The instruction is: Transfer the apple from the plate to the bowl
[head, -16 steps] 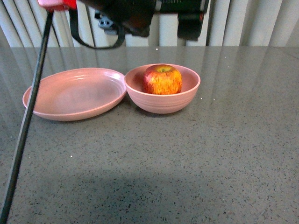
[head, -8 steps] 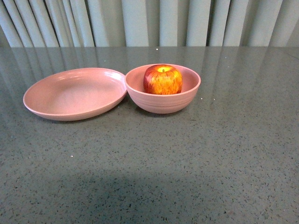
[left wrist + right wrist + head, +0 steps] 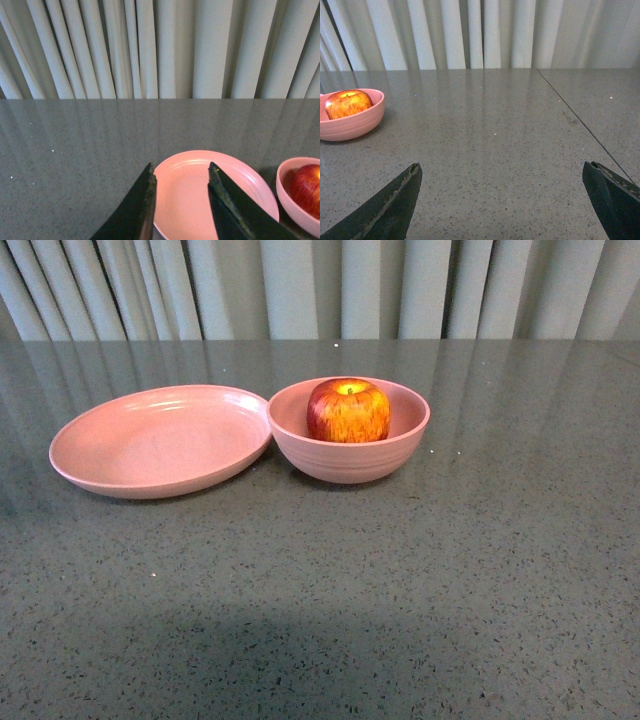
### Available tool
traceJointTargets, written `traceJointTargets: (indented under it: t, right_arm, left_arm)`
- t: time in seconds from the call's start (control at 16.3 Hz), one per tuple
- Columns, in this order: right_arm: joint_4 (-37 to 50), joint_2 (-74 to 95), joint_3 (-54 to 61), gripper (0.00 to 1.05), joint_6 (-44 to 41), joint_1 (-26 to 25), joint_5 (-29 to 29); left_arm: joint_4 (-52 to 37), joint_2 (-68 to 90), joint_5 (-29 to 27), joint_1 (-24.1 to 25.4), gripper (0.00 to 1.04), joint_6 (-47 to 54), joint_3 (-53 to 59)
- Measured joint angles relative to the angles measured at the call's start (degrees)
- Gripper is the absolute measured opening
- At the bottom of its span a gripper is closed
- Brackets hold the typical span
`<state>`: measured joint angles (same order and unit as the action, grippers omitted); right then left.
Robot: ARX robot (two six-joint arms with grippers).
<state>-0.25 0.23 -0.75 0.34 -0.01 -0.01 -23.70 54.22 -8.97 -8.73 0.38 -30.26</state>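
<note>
Nothing on the tabletop has shifted in the last half second, and the arm and black pole that crossed your front view a second ago are gone from it. Starting on the left, your plate sits bare, its right rim touching or just shy of the bowl; I can't tell which. The apple is right there inside the bowl, upright, stem dimple facing up. Your left pincer is drawn back short of the plate, pointing nearly level toward it, fingers parted with nothing between them. Over on the right, your right pincer is spread wide and empty above bare tabletop, well to the right of the bowl. Pale curtains close off the far side.
</note>
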Motion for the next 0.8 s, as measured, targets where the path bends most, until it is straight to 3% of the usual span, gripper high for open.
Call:
traceJointTargets:
  t: [0.18,0.37,0.49,0.8]
  right_arm:
    - [0.0,0.0,0.0,0.98,0.0,0.0,0.0]
    - [0.0,0.0,0.0,0.98,0.0,0.0,0.0]
    - [0.0,0.0,0.0,0.98,0.0,0.0,0.0]
    - [0.0,0.0,0.0,0.98,0.0,0.0,0.0]
  left_arm:
    - [-3.8,-6.5,2.5,2.3,0.01,-0.2,9.3]
    - [-4.5,-11.3,4.2,4.2,0.01,-0.2,16.3]
    - [-4.5,-14.7,8.6,8.6,0.01,-0.2,19.1]
    - [-1.8,-22.6,9.0,8.6,0.01,-0.2,24.4]
